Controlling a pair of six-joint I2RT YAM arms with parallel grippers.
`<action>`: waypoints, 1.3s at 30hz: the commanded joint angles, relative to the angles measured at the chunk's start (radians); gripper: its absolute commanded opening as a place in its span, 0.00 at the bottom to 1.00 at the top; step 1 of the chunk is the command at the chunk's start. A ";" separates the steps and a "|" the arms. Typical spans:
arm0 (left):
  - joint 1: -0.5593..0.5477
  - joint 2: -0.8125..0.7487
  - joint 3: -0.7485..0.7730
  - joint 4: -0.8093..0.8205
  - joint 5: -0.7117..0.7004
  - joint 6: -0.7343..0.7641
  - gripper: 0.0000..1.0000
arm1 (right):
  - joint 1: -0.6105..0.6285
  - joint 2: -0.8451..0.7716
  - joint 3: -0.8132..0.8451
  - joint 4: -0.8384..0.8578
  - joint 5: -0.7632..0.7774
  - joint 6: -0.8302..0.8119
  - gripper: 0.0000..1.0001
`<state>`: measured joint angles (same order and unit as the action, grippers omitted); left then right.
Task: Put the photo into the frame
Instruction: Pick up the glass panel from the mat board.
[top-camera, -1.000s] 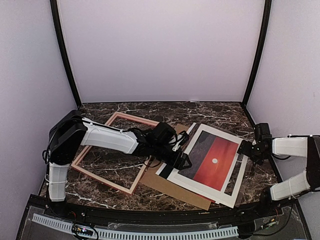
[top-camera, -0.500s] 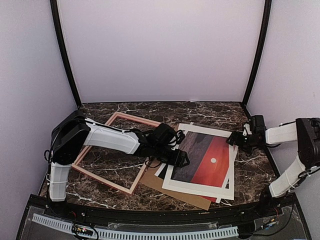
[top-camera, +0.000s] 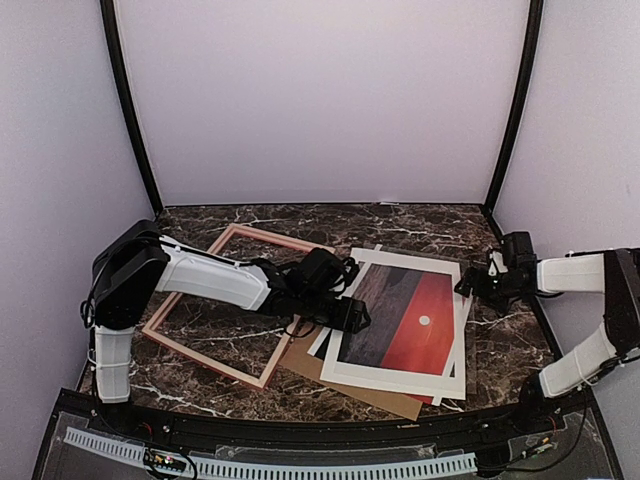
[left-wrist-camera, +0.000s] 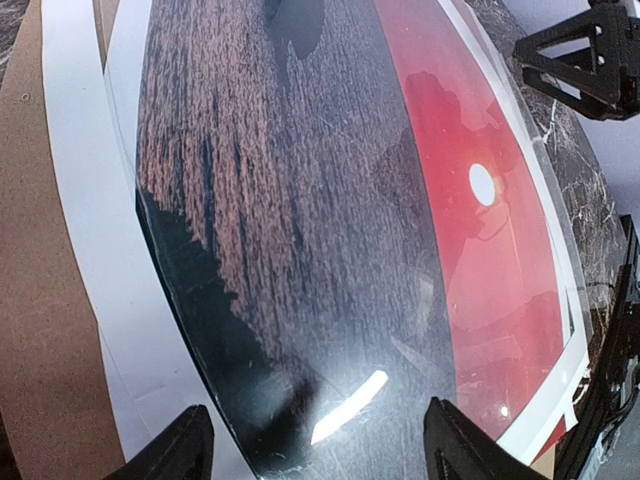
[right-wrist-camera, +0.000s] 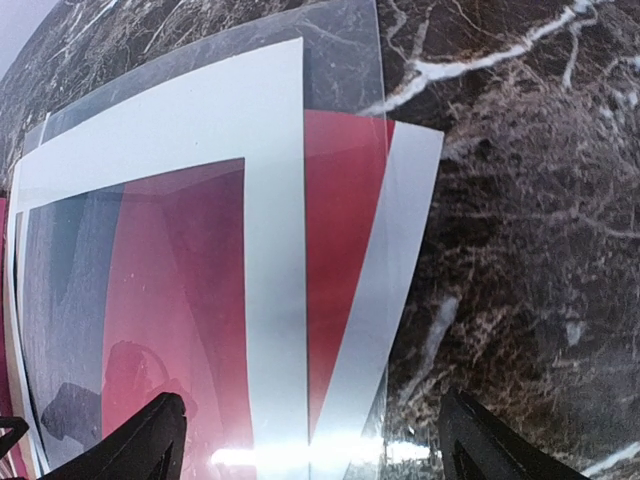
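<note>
The photo (top-camera: 405, 318), a red sunset print with a white sun, dark sea and white border, lies face up right of centre, skewed on a brown backing board (top-camera: 345, 378). The frame (top-camera: 200, 356), pink-red wood, lies flat to the left, with marble showing through it. My left gripper (top-camera: 350, 315) is open and low over the photo's dark sea side (left-wrist-camera: 330, 200), fingers spread and holding nothing (left-wrist-camera: 325, 455). My right gripper (top-camera: 475, 283) is open at the photo's far right corner (right-wrist-camera: 315, 445), over its white border (right-wrist-camera: 275, 250). A clear sheet (right-wrist-camera: 340, 40) lies over the print.
The print stack has offset layers, with a second white border strip (right-wrist-camera: 390, 270) sticking out at the right. The marble table (right-wrist-camera: 520, 250) runs to the right wall. The left arm (top-camera: 215, 278) lies across the frame. Black posts stand at the back corners.
The photo stack has turned and slid left, squarer to the table. My right gripper has moved back from the photo's right edge to its far right corner. My left gripper has shifted slightly left.
</note>
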<state>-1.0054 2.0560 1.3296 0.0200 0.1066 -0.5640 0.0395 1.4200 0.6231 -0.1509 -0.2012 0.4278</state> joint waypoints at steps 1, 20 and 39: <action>0.004 -0.031 0.010 -0.006 -0.015 0.027 0.74 | 0.004 -0.079 -0.068 -0.023 -0.042 0.050 0.88; 0.007 0.026 -0.029 0.029 0.071 -0.016 0.73 | 0.006 -0.076 -0.183 0.052 -0.259 0.085 0.79; 0.006 0.025 -0.097 0.052 0.087 -0.042 0.72 | -0.028 -0.153 -0.138 0.027 -0.426 0.062 0.56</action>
<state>-1.0016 2.0811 1.2736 0.1555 0.1825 -0.5888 0.0151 1.2858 0.4709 -0.1287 -0.5377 0.4950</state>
